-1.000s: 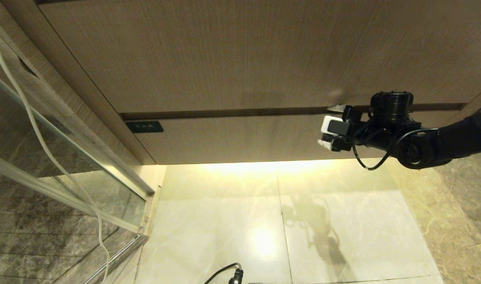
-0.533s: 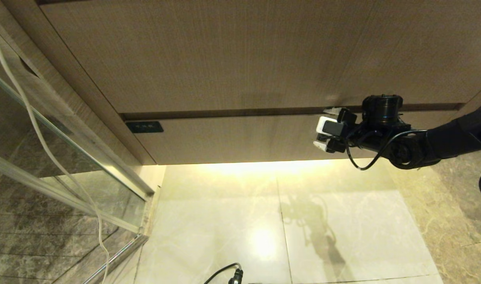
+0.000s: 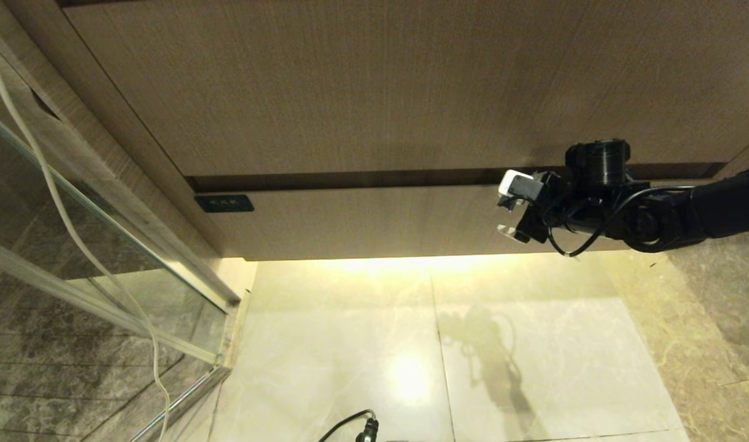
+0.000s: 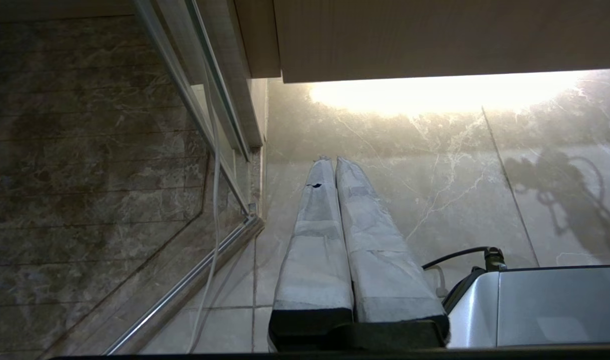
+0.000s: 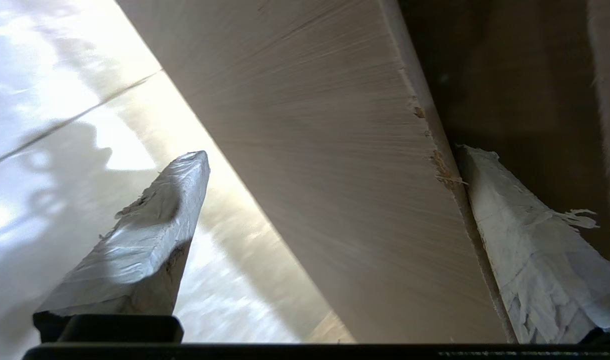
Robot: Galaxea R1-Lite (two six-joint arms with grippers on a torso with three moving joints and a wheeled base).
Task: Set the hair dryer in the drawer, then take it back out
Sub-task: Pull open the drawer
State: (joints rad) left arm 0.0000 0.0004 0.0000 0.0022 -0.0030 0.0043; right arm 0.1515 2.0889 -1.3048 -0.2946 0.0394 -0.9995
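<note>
**Right tool straddles the drawer front; label unreadable**

The right tool (image 3: 511, 212) reaches in from the right and sits against the drawer (image 3: 374, 221), a wide, shallow wood-grain front under a taller plain wood-grain panel (image 3: 374, 86). Its fingers stand wide apart. In the right wrist view, one taped finger (image 5: 530, 240) lies in the dark gap along the drawer's top edge, where the edge is chipped, and the other finger (image 5: 145, 235) hangs out in front of the drawer face, over the floor. The drawer front (image 5: 335, 175) runs between the two; whether either finger presses on it cannot be told.

A small dark label (image 3: 224, 203) sits at the left end of the drawer front. It carries pale characters, but they are too small to read. No other writing or brand marks can be made out.

The hair dryer shows in none of the views.

The left tool (image 4: 331, 165) hangs low over the pale marble floor (image 3: 411, 344), its two taped fingers pressed together and holding nothing. A glass partition with a metal rail (image 3: 104, 264) stands to the left, with a white cord (image 3: 73, 233) trailing down it.
</note>
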